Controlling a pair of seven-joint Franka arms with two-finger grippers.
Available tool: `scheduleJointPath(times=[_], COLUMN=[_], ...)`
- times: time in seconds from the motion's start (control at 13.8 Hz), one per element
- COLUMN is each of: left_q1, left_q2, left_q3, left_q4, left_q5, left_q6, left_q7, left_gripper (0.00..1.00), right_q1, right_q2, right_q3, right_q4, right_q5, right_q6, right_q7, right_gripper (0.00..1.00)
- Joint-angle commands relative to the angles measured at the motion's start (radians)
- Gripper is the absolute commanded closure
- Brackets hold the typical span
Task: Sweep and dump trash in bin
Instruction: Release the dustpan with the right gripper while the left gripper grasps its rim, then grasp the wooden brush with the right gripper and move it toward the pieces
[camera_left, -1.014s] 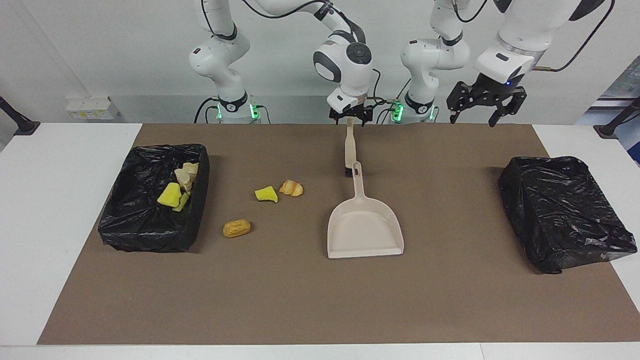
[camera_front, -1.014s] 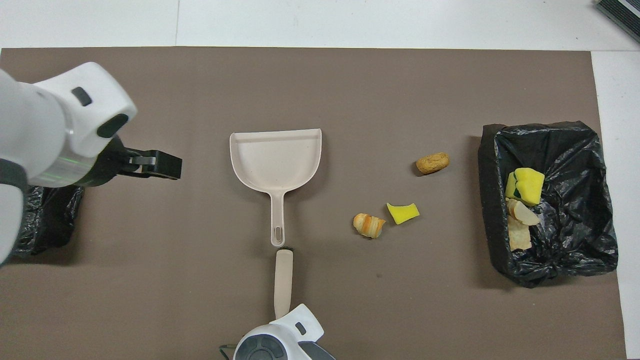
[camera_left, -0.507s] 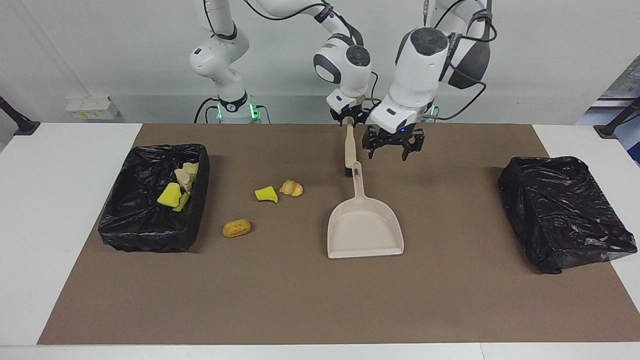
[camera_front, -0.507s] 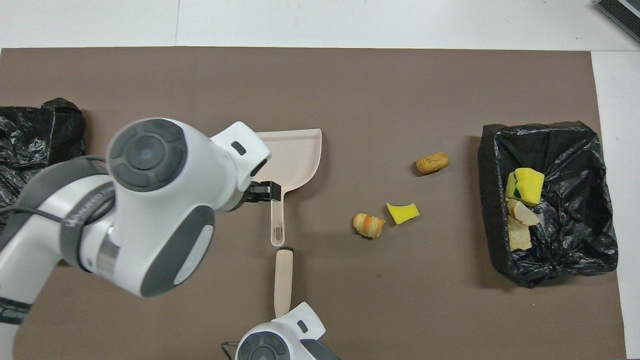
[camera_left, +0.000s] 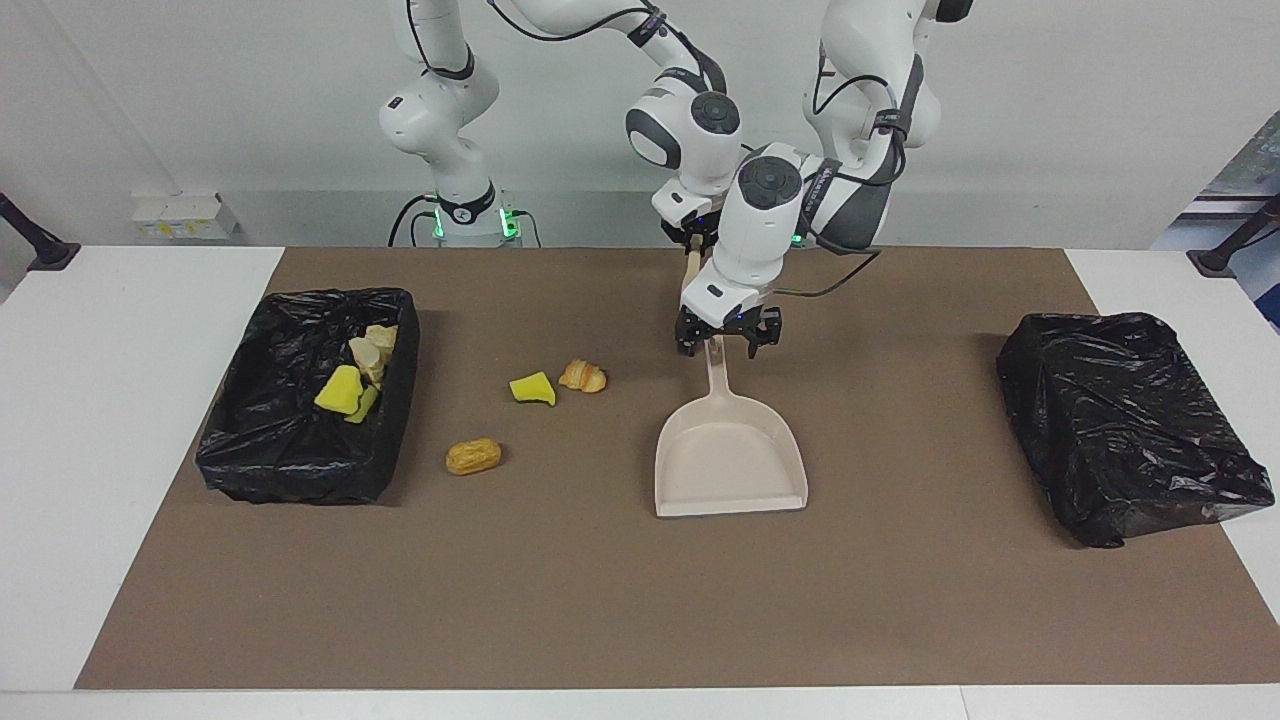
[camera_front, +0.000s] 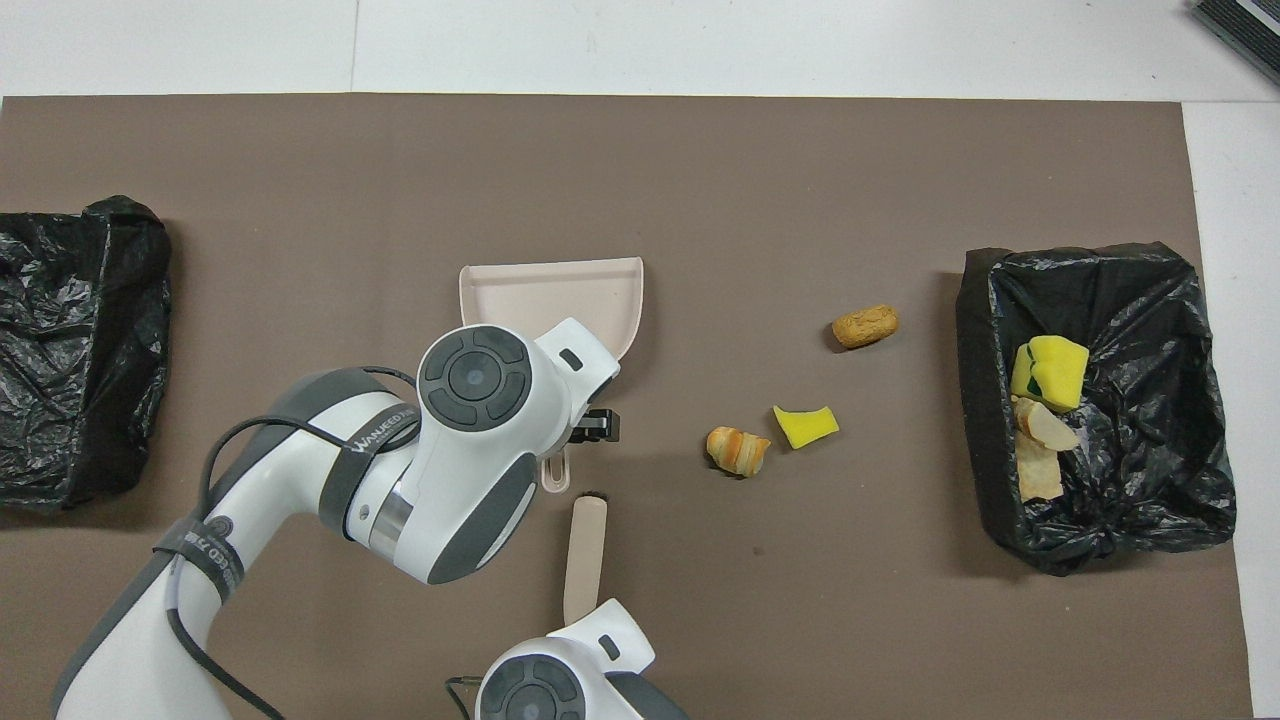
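My left claw (camera_left: 727, 340) hung just over the handle of the beige dustpan (camera_left: 730, 465), its fingers spread wide on either side of the handle and holding nothing. The dustpan lay flat on the brown mat (camera_left: 900, 600) in the middle of the table, its handle pointing toward me. My right claw (camera_left: 700, 240) was shut on the top of the brush handle (camera_front: 584, 555), with the brush lying on the mat just nearer to me than the dustpan handle's end.

Three pieces of trash lay loose on the mat toward my right arm's end: a yellow sponge wedge (camera_left: 532, 388), a croissant bit (camera_left: 583, 376) just beside it, and a bread roll (camera_left: 473, 456) farther from me. More pieces (camera_left: 358, 380) sat in the open black-lined bin (camera_left: 290, 460) at that end. A second black-bagged bin (camera_left: 1120, 420) stood at my left arm's end.
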Motion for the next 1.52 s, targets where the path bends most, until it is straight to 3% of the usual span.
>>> scheduleJointPath(times=[0.0,0.43,0.65,0.8,0.94,1.16,1.45], left_q1=[-0.022,-0.025,-0.022,-0.022,-0.014,0.004,0.047], left_q2=[-0.006,0.028,0.028,0.028,0.028,0.011,-0.020], left_q3=[0.016,0.022,0.023,0.025,0.027,0.028,0.036], left_q4=[-0.071,-0.062,-0.059,-0.043,-0.022,-0.006,-0.008], left_q5=[-0.006,0.012,0.081,0.161,0.239,0.279,0.279], left_q6=[0.106,0.143,0.143,0.137,0.136,0.127,0.067], left_q7=[-0.009,-0.001,0.000,0.000,0.002,0.055,0.448], left_gripper=[0.00,0.00,0.43,0.71,0.83,0.87,0.89], right_q1=[-0.028,-0.177,-0.280,-0.374,-0.477,-0.626,-0.757], right_q2=[-0.041,-0.274,-0.334,-0.334,-0.313,-0.217,-0.092], right_q3=[-0.005,-0.007,-0.007,-0.008,-0.007,-0.004,-0.004], right_q4=[-0.021,-0.167,-0.198,-0.173,-0.161,-0.066,0.089], right_q5=[0.007,-0.057,-0.099,-0.196,-0.281,-0.404,-0.534], right_q6=[-0.049,-0.200,-0.271,-0.343,-0.334,-0.313,-0.293], right_q7=[0.006,-0.118,-0.210,-0.308,-0.400,-0.578,-0.817], right_gripper=[1.00,1.00,1.00,1.00,1.00,1.00,1.00])
